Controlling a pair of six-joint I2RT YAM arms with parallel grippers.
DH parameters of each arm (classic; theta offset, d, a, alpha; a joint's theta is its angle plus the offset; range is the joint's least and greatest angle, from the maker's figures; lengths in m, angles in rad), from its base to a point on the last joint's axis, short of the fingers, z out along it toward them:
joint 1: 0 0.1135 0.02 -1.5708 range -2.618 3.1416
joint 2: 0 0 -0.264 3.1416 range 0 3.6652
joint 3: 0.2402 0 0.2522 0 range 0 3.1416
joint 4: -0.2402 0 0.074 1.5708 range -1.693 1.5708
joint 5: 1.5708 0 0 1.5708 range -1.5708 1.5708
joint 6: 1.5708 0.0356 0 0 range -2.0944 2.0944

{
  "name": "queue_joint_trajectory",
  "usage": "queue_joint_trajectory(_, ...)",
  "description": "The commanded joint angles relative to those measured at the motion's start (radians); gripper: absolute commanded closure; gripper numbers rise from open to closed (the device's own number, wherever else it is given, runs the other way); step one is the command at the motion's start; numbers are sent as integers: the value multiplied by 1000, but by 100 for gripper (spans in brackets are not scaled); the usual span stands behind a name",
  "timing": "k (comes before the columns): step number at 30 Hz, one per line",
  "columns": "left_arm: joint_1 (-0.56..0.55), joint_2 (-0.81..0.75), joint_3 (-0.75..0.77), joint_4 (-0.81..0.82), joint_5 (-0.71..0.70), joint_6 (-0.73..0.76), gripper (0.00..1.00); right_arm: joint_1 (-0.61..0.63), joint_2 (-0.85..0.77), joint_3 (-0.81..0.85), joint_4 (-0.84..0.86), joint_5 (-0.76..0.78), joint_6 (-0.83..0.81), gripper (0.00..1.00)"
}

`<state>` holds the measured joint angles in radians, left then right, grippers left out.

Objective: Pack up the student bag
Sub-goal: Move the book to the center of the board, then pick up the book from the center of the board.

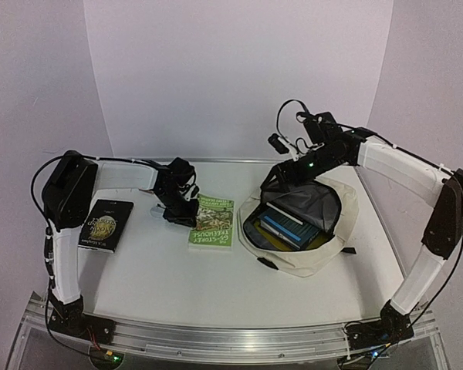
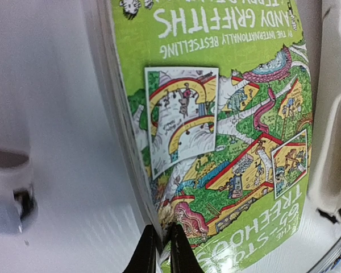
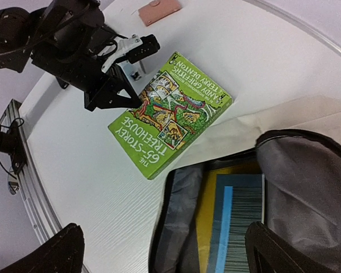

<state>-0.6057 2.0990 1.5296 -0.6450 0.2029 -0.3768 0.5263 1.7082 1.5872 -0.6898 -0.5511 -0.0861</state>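
The student bag [image 1: 324, 256] lies open at the right of the table, cream outside [image 3: 307, 116] and grey inside. A blue book [image 1: 290, 227] and a yellow one [image 3: 207, 210] lie in it. A green "65-Storey Treehouse" book [image 1: 213, 220] lies flat just left of the bag. My left gripper [image 2: 160, 250] is shut on the left edge of that green book [image 2: 227, 114]; its black fingers pinch the cover. My right gripper [image 3: 165, 256] hangs open above the bag's mouth near its back rim [image 1: 278, 179], nothing between its fingers.
A black book [image 1: 106, 224] with gold lettering lies at the far left near the left arm. A small pink flat object [image 3: 159, 10] rests at the back of the table. White walls close in the back and sides.
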Motion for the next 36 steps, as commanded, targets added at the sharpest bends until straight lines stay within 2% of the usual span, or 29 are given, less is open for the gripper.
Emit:
queue_joint_trajectory(1,-10,-76,-215,-156,-40,-17,100,72,34,-33,54,-20,19,2)
queue_joint_trajectory(4,-15,-179,-318,-93,0,-56,98,135,53,-65,86,-35,42,2)
queue_joint_trajectory(9,-16,-345,-468,33,78,-154,80,241,94,-129,167,-53,79,3)
queue_joint_trajectory(14,-14,-432,-583,140,118,-272,56,301,181,-137,231,-53,127,7)
queue_joint_trajectory(17,-14,-469,-643,215,132,-352,50,316,239,-121,275,-56,145,11)
queue_joint_trajectory(24,-14,-541,-787,442,133,-527,48,347,364,-77,350,-22,158,20)
queue_joint_trajectory(30,-14,-539,-814,546,136,-552,50,367,448,-39,367,-20,158,26)
queue_joint_trajectory(36,-16,-450,-763,615,201,-540,54,380,504,-11,370,-13,151,35)
